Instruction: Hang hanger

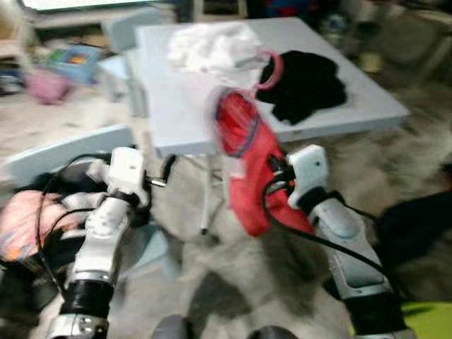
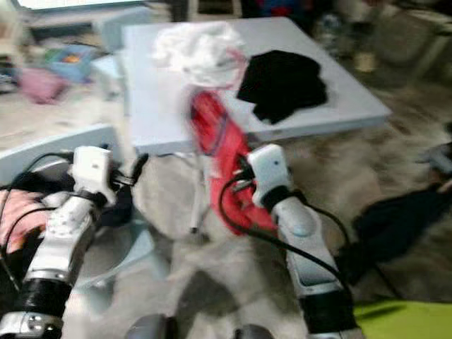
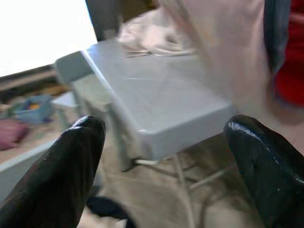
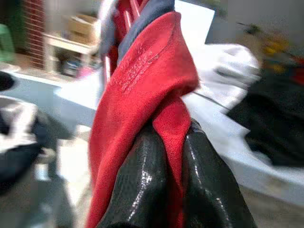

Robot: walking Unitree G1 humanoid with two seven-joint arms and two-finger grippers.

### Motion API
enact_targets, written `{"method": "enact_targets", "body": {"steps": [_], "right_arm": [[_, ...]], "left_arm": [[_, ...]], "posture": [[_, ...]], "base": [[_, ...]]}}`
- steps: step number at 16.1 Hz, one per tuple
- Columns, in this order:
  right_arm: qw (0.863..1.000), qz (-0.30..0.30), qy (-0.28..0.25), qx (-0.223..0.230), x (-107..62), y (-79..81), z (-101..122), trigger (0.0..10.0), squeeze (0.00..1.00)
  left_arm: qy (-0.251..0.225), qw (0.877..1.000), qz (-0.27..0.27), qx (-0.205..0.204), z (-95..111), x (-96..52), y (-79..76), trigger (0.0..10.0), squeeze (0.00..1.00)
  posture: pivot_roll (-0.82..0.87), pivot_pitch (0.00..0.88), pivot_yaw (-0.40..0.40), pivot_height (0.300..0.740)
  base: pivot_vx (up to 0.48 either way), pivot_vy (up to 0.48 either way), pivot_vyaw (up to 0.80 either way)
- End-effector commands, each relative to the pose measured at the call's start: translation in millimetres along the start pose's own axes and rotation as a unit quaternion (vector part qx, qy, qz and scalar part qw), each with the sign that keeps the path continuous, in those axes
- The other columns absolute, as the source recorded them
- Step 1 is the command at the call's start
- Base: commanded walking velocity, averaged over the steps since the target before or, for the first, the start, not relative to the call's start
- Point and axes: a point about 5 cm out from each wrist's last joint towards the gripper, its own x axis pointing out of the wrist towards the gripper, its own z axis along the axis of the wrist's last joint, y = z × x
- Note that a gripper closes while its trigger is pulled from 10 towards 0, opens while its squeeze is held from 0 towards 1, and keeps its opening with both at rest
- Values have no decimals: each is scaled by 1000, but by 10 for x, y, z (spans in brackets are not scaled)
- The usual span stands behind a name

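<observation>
A red garment (image 1: 251, 162) hangs from a pink hanger whose hook (image 1: 274, 70) curls up by the table's front edge. My right gripper (image 1: 277, 169) is shut on the red cloth, and the fabric is pinched between its black fingers (image 4: 142, 190). The picture is blurred. My left gripper (image 1: 166, 169) is open and holds nothing, raised to the left of the garment and facing the pale blue table (image 3: 156, 114).
On the pale blue table (image 1: 176, 113) lie a white cloth pile (image 1: 212, 44) and a black cloth (image 1: 307, 85). A chair piled with clothes (image 1: 28, 219) is at my left. A dark cloth (image 1: 417, 226) lies on the floor at right, with a lime-green object (image 1: 424, 318) nearer.
</observation>
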Motion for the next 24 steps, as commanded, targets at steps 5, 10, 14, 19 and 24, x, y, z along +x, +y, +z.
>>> {"method": "enact_targets", "body": {"steps": [5, 10, 14, 19, 24], "right_arm": [[997, 72, -16, 0, 11, -80, 205, 10000, 0], [987, 151, -28, 39, -22, 88, 338, 10000, 0], [981, 177, -40, 67, -10, 133, 446, 10000, 0], [974, 221, 3, 56, -109, 121, 319, 10000, 0], [991, 3, -86, 103, 323, -242, 629, 10000, 0]], "left_arm": [[-44, 998, -27, 18, 249, 282, -187, 10000, 0], [-51, 998, -39, 22, 291, 413, -261, 10000, 0], [-49, 998, -31, 25, 277, 443, -247, 10000, 0], [-29, 999, 13, 28, 194, 427, -66, 10000, 0], [-45, 998, -44, -1, 212, 427, -326, 10000, 0]], "posture": [[-31, 39, -26, 740], [-42, 35, -21, 740], [-43, 35, -20, 740], [-37, 37, -24, 740], [-39, 29, -29, 740]], "base": [[0, 0, 0], [0, 0, 0], [0, 0, 0], [0, 0, 0], [0, 0, 0]]}}
